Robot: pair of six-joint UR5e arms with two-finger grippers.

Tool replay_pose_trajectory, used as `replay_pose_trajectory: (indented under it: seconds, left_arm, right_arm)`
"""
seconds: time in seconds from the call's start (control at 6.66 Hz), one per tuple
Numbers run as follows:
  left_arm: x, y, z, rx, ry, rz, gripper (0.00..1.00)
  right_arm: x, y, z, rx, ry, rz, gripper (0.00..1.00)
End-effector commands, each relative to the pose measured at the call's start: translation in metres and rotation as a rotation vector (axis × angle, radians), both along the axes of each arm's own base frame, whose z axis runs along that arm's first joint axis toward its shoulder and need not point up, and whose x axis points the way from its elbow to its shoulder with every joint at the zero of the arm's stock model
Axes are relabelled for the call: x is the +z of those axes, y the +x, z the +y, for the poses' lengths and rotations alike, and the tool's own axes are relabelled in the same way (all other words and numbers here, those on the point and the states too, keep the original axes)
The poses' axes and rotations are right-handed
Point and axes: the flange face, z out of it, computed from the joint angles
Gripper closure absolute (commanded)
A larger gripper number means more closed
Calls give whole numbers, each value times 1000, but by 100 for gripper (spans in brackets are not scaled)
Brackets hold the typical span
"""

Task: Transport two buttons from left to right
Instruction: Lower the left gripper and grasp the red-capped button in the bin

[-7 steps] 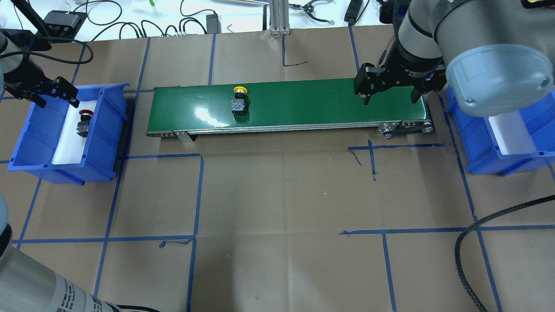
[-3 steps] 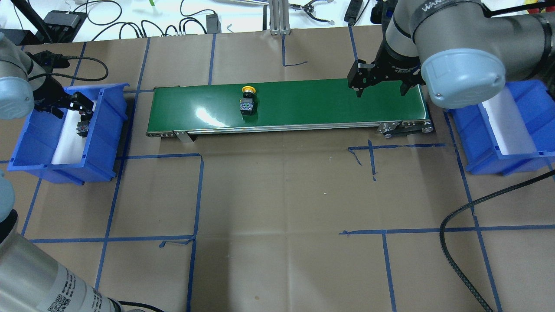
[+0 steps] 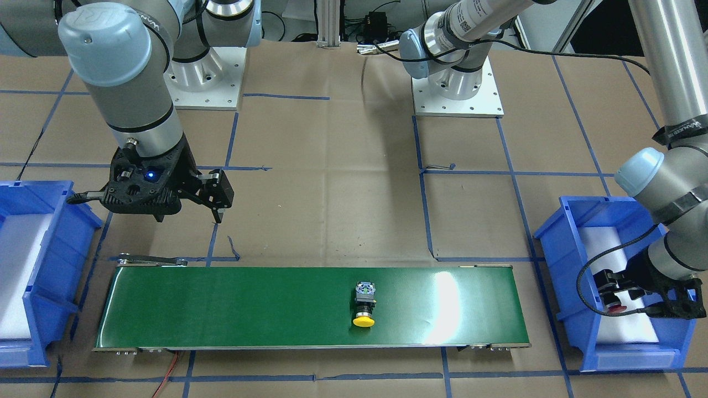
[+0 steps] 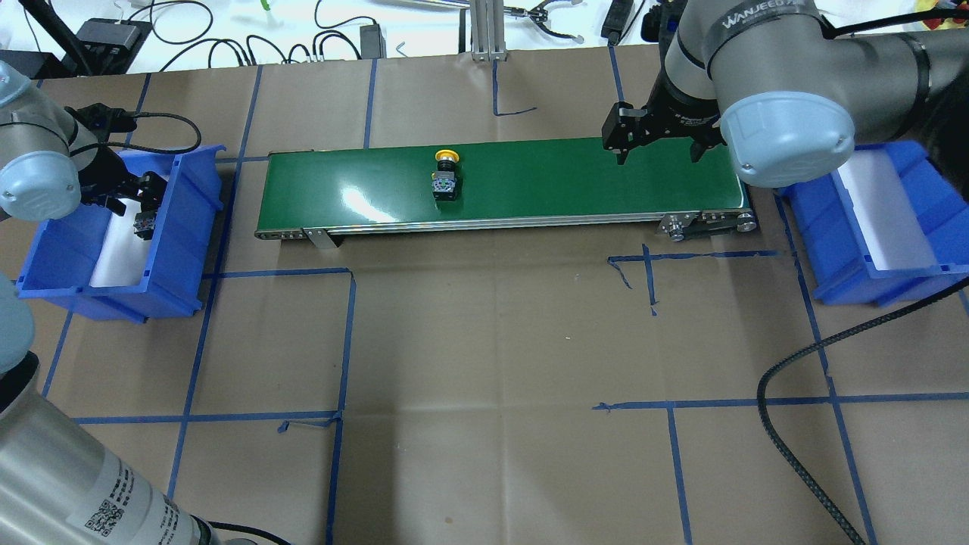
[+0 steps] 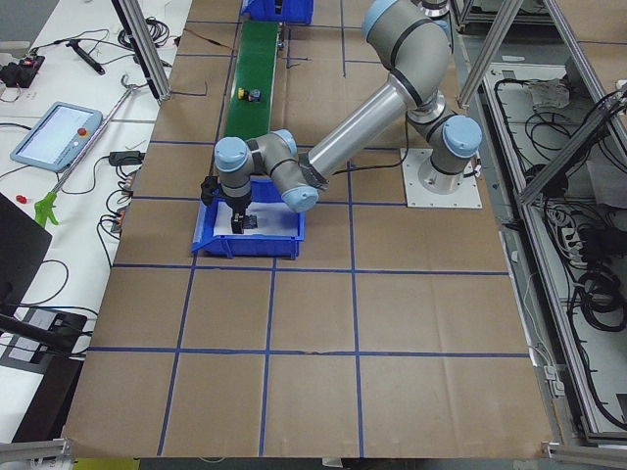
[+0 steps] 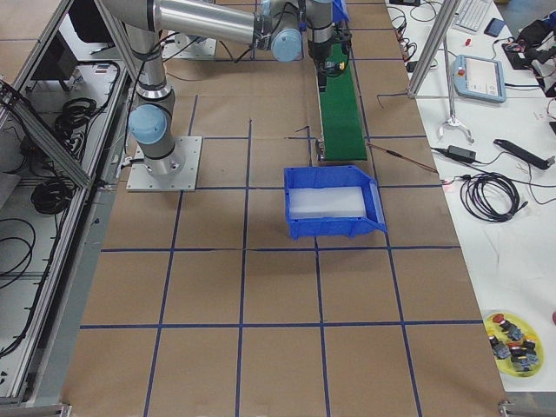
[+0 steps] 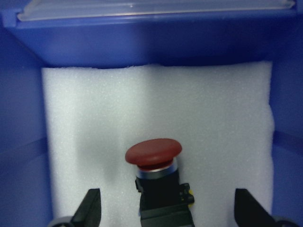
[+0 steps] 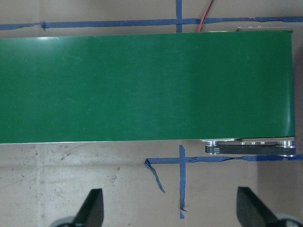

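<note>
**A:** Nearest arm?

**B:** The left one, wrist bent down into the blue bin (image 4: 182, 227). The left gripper (image 4: 136, 198) has its jaws spread wide either side of the red button (image 7: 154, 153), which rests on white foam (image 7: 156, 104). They don't touch it.

**A:** Farther along?

**B:** The yellow button (image 4: 445, 178) lies mid-length on the green conveyor (image 4: 568, 182). The right gripper (image 4: 657, 147) hangs at the conveyor's right end, fingers down and apart.

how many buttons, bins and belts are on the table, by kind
buttons: 2, yellow button and red button
bins: 2, left bin and right bin
belt: 1
total: 5
</note>
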Motion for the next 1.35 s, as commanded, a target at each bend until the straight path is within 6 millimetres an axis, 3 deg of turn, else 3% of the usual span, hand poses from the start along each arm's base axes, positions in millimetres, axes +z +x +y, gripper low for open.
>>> replay_pose_trajectory:
  seconds: [0.0, 0.15, 0.3, 0.45, 0.6, 0.75, 1.2]
  left_arm:
    - [-2, 1, -2, 14, -4, -6, 41]
    - [-2, 1, -3, 32, -7, -3, 69]
    - [0, 0, -4, 32, -10, -1, 88]
    - [6, 0, -4, 38, -8, -4, 98]
    - [18, -1, -5, 40, -18, -8, 100]
    - [43, -1, -3, 40, -9, -5, 100]
    - [174, -16, 27, 40, 27, -12, 100]
  right_arm:
    - [0, 0, -2, -2, -17, 6, 0]
    - [-2, 0, -4, -2, -22, 8, 0]
    - [-8, 0, -7, -4, -9, 9, 0]
    - [-9, -1, -10, -8, -9, 9, 0]
    - [-13, 0, -10, -11, -2, 7, 0]
    - [-13, 0, -9, -11, 1, 7, 0]
    - [-32, 1, -16, -12, 30, 3, 0]
